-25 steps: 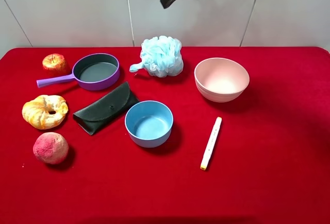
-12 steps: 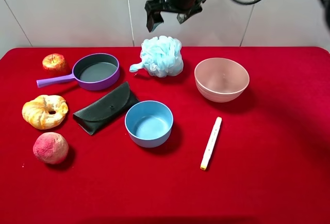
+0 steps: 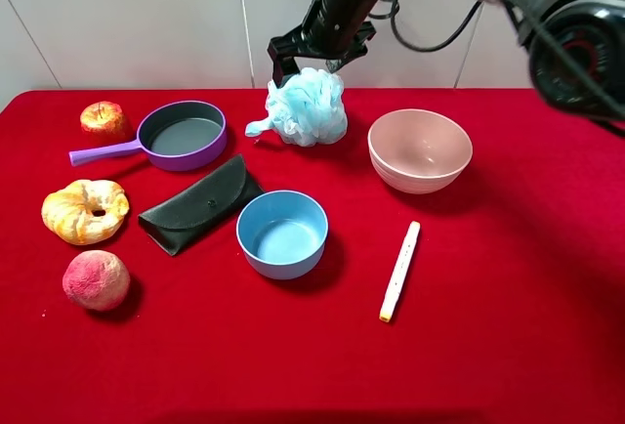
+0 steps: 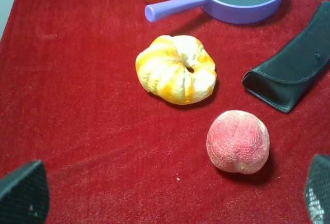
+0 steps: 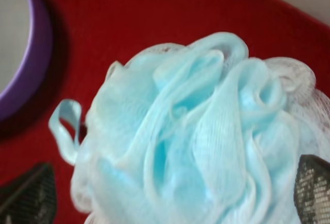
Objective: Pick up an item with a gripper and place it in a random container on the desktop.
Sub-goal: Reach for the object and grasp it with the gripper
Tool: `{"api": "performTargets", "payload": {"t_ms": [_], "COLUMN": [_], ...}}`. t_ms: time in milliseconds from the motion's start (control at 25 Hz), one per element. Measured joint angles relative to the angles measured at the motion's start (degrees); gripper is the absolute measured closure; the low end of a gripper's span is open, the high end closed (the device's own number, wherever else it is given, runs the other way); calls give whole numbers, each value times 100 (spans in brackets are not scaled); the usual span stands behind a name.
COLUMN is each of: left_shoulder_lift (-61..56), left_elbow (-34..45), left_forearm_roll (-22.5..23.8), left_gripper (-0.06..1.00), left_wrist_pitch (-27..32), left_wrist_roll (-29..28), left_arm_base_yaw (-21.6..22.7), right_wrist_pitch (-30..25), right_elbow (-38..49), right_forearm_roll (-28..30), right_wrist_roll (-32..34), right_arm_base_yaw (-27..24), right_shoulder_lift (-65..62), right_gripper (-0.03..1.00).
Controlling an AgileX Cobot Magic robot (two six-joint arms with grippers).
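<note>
The light blue mesh bath pouf (image 3: 307, 106) lies on the red cloth desktop (image 3: 508, 346) at the back middle, its loop cord pointing left. My right gripper (image 3: 314, 61) hangs open right over it, fingers spread either side of its top. In the right wrist view the pouf (image 5: 201, 136) fills the frame between the two fingertips (image 5: 28, 195). The pale pink bowl (image 3: 420, 149) stands empty to the pouf's right. My left gripper (image 4: 170, 203) is open over the left part of the desktop, holding nothing; it does not show in the high view.
A purple toy pan (image 3: 181, 135), a red apple (image 3: 103, 118), a yellow-orange pumpkin-like toy (image 3: 85, 211), a pink peach (image 3: 96, 279), a black case (image 3: 200, 204), a blue bowl (image 3: 282, 233) and a white marker (image 3: 399, 270) lie around the desktop.
My right arm has come down from above the back wall onto the pouf. The objects on the cloth have not moved.
</note>
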State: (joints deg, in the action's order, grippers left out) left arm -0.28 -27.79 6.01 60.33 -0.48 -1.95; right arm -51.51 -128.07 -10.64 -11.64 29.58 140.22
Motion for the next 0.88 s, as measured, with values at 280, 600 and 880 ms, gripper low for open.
{"api": "performTargets", "payload": {"t_ms": [280,600,880], "left_shoulder_lift": [0,0,0], "left_elbow": [0,0,0], "left_forearm_roll": [0,0,0], "left_gripper": [-5,-5,-5], "left_wrist_pitch": [0,0,0], "left_wrist_roll": [0,0,0], "left_arm_base_yaw": [0,0,0], "right_wrist_pitch": [173,420,502], "right_elbow": [-396,-468,-499], "right_forearm_roll": [235,361,478], "right_wrist_roll": [109,140,145], "right_arm_base_yaw": [0,-16,-16], "right_shoulder_lift": [564,917,1139], "right_gripper": [28,28,27]}}
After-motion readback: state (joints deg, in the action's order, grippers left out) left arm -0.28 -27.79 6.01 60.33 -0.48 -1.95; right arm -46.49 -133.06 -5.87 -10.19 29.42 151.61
